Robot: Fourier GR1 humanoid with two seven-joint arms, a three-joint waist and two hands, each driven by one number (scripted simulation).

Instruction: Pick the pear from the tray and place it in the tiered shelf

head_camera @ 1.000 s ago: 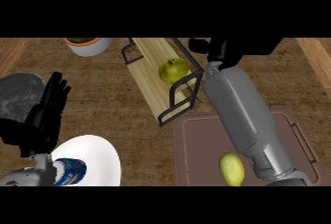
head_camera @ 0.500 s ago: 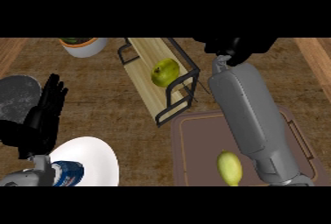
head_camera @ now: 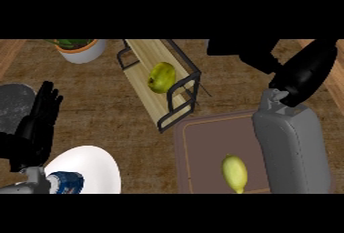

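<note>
**Q:** Up on the tiered shelf (head_camera: 176,105), is that the pear?

**A:** Yes. The pear (head_camera: 161,77) lies on the shelf's wooden board, inside the black wire frame, with its long axis running roughly along the board. By the look of things the placing is done.

**Q:** And what's on the tray?

**A:** The tray (head_camera: 201,154) carries a yellow lemon (head_camera: 235,173), lengthwise toward the near edge. It isn't the task's fruit.

**Q:** Which hand is nearer the pear?

**A:** The right hand (head_camera: 245,50). It sits to the right of the shelf's far end, apart from the pear, which lies to its left and a little nearer the robot. The grey forearm runs down over the tray's right side.

**Q:** Is it holding anything?

**A:** Nothing shows in it. The hand is a dark shape at the top edge, so I cannot tell how its fingers stand.

**Q:** The other one?

**A:** The left hand (head_camera: 37,123) rests at the left edge, fingers straight and up, touching nothing, well away from the shelf, beside a white plate (head_camera: 91,166).
</note>
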